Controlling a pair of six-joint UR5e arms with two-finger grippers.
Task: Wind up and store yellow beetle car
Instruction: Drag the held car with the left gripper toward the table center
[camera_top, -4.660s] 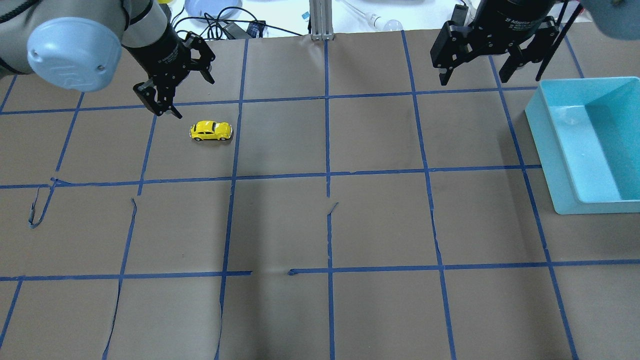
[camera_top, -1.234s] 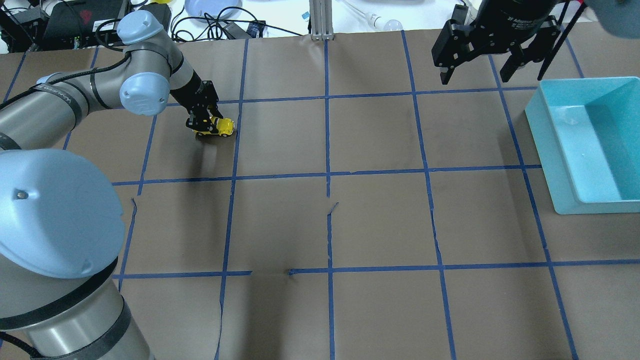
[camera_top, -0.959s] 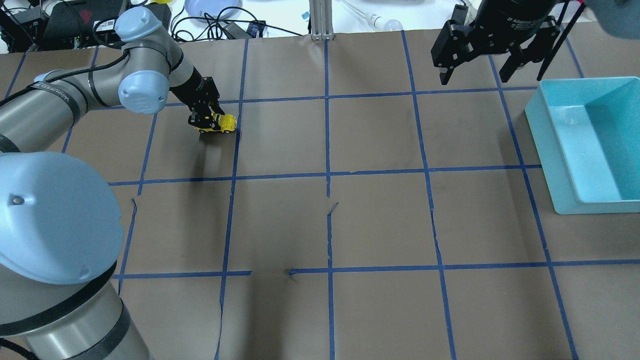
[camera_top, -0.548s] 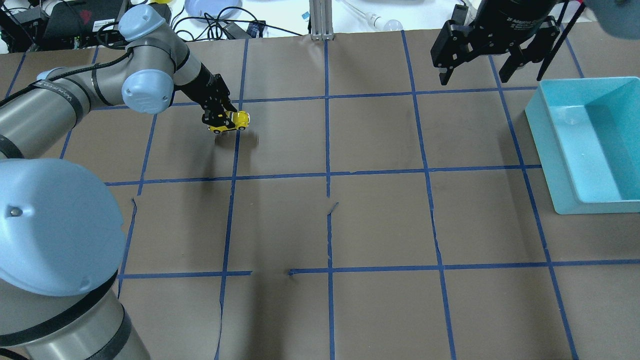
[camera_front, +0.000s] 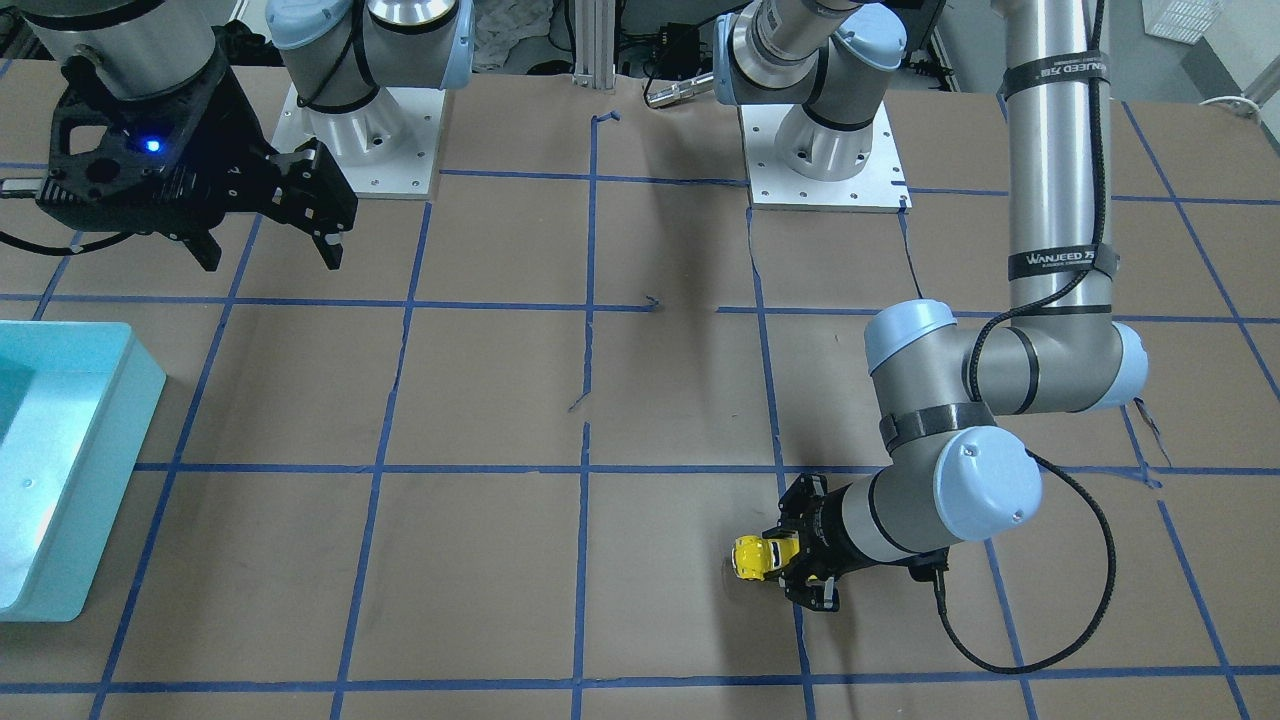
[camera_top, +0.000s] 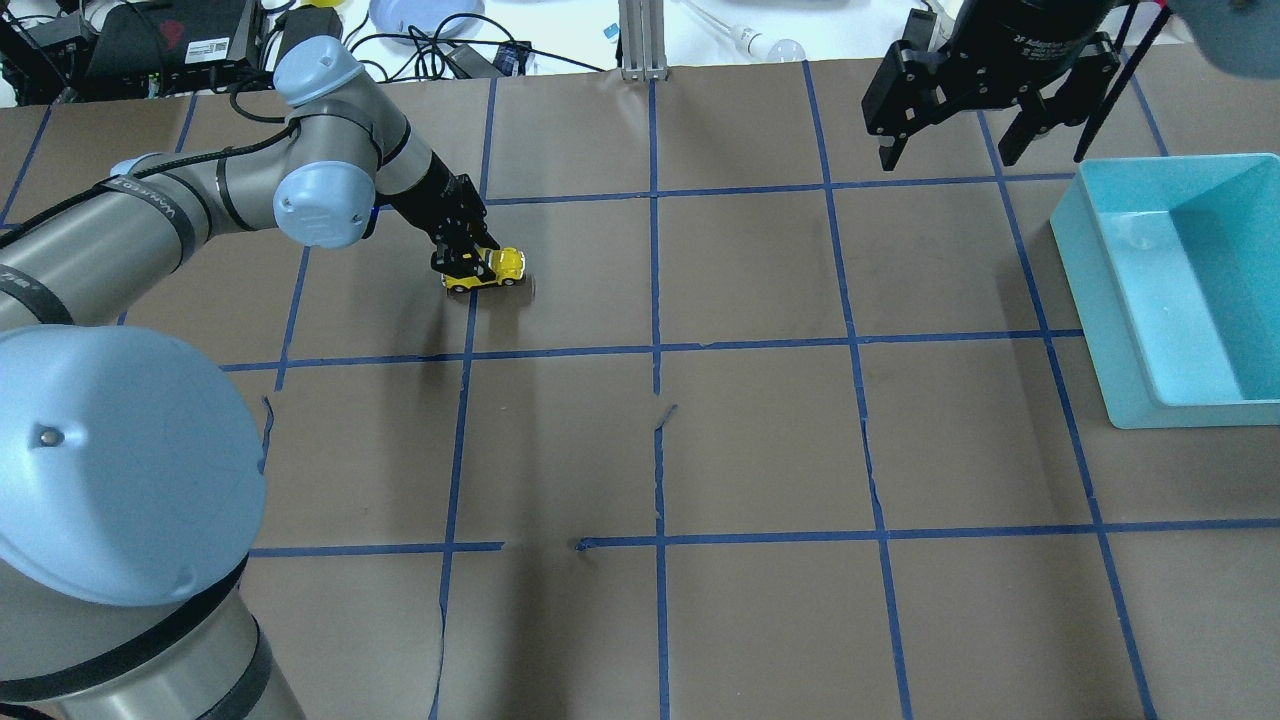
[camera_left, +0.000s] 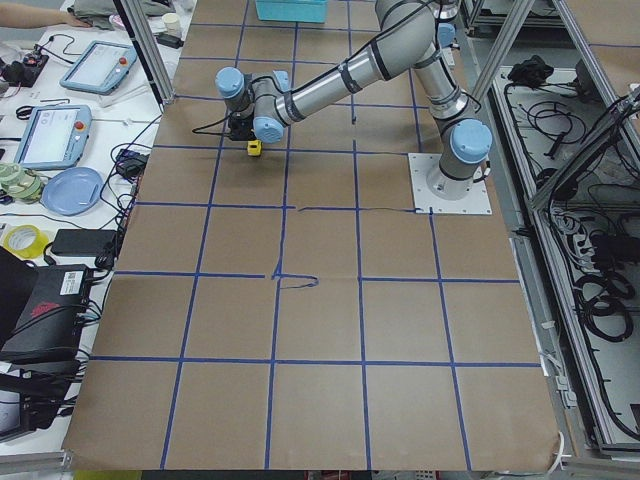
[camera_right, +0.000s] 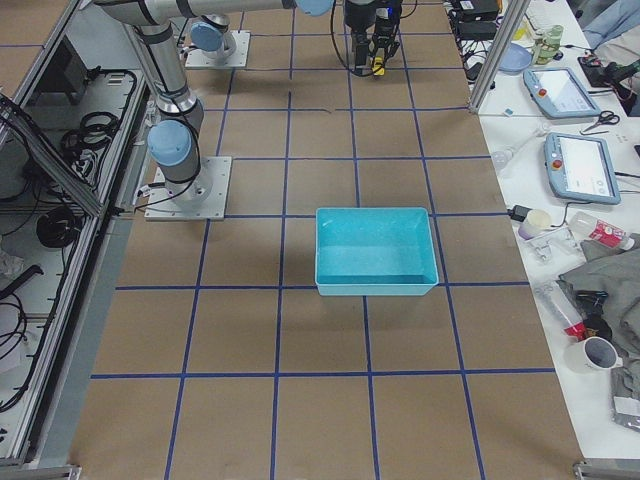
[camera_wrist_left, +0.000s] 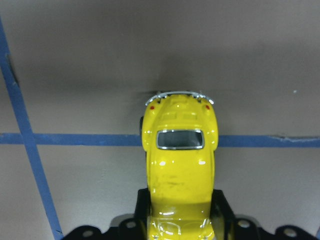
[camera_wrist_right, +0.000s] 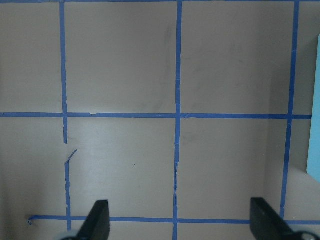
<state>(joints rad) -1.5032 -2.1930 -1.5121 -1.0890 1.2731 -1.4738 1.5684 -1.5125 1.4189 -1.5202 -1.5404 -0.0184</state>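
In left pincer (camera_top: 468, 268), yellow beetle car (camera_top: 506, 265)

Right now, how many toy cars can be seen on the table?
1. The yellow car is over a blue tape line, gripped at one end by the left tool. The blue bin looks empty.

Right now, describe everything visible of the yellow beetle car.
The yellow beetle car is a tiny, glossy bright-yellow toy with a rounded body, a dark chrome-rimmed rear window, two red tail lights and a silver bumper. It sits upright, the left gripper shut on its front half, rear pointing away from the wrist. It is over a blue tape line on the brown paper; whether its wheels touch cannot be told.
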